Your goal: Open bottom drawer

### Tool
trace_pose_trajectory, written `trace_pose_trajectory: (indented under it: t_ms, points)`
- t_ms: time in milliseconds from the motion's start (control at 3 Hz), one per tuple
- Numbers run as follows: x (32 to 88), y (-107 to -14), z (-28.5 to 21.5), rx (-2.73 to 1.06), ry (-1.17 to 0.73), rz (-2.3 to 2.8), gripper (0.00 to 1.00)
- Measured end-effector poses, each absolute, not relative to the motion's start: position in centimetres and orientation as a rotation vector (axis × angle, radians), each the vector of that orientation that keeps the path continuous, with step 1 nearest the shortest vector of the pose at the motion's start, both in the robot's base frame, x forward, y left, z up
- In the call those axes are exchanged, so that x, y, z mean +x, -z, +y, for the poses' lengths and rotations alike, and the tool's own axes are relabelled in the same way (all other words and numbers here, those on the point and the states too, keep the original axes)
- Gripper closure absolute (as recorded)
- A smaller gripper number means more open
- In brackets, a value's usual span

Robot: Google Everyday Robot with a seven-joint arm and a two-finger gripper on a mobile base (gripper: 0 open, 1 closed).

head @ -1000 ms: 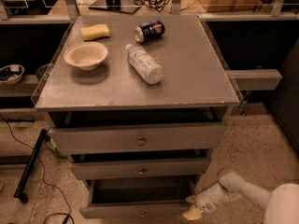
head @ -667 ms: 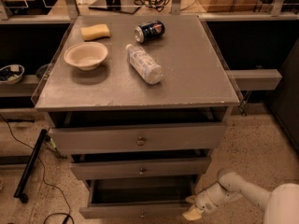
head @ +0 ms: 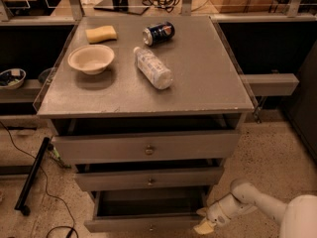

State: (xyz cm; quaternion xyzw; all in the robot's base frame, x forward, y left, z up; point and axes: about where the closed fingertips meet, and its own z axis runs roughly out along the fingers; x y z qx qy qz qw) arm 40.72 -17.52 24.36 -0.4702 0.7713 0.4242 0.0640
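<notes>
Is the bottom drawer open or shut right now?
Open. The bottom drawer has its front well forward of the middle drawer, with its dark inside showing. The gripper is at its right front corner.

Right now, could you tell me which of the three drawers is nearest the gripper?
The bottom drawer, the lowest and narrowest; the gripper is at its right front corner, well below the middle drawer and top drawer.

Gripper (head: 203,223) beside bottom drawer (head: 130,225) (partly open)
</notes>
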Motion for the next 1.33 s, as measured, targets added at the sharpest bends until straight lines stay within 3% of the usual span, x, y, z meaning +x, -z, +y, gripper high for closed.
trace_pose_trajectory:
  t_ms: [667, 1000, 1333]
  points:
    - [40.72, -24.36, -17.51, -1.420, -1.281, 2.329, 0.36]
    - [40.72, -24.36, -17.51, -1.420, -1.281, 2.329, 0.05]
    - [40.76, -24.17, -17.32, -1.421, -1.292, 2.331, 0.00]
